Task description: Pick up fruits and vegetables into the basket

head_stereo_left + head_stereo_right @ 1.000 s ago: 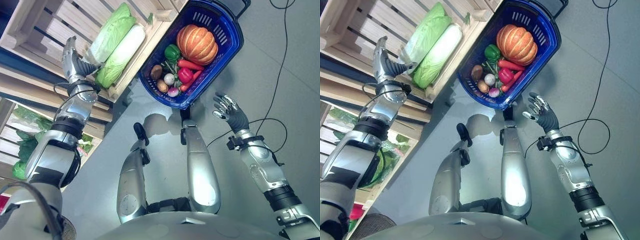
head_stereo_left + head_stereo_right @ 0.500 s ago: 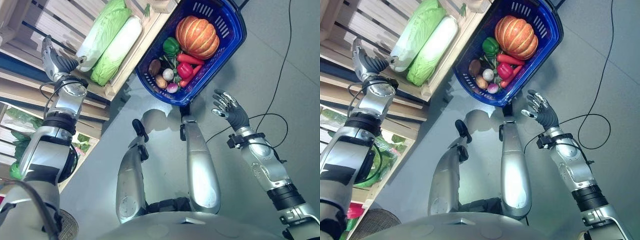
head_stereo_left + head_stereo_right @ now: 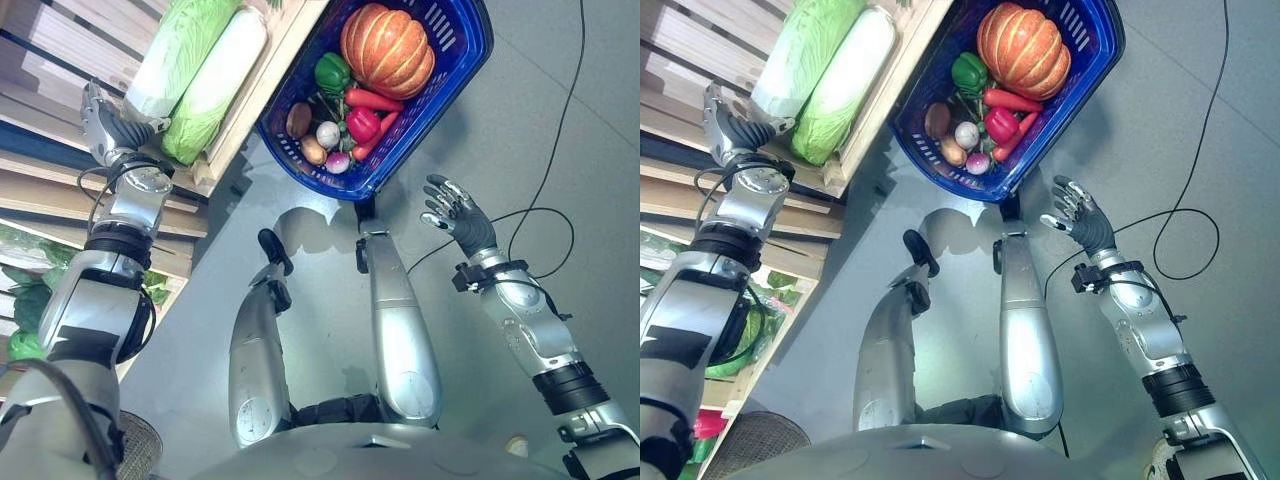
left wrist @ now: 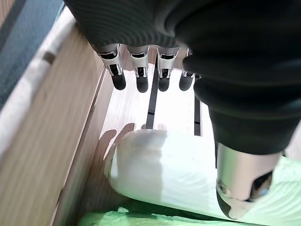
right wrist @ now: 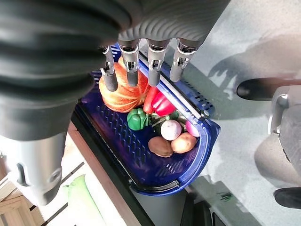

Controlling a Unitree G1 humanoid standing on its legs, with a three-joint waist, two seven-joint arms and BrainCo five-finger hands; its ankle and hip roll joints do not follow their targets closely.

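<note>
Left eye view: left robot hand (image 3: 105, 118), fingers straight and empty, has been lowered close to the napa cabbages (image 3: 190, 75) in the wooden crate (image 3: 262, 62); blue basket (image 3: 462, 60) far; right robot hand (image 3: 455, 212) relaxed. Re-approach judged necessary.

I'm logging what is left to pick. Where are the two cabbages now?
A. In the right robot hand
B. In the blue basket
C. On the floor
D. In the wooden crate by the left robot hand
D: both cabbages lie in the wooden crate, beside the left robot hand.
</note>
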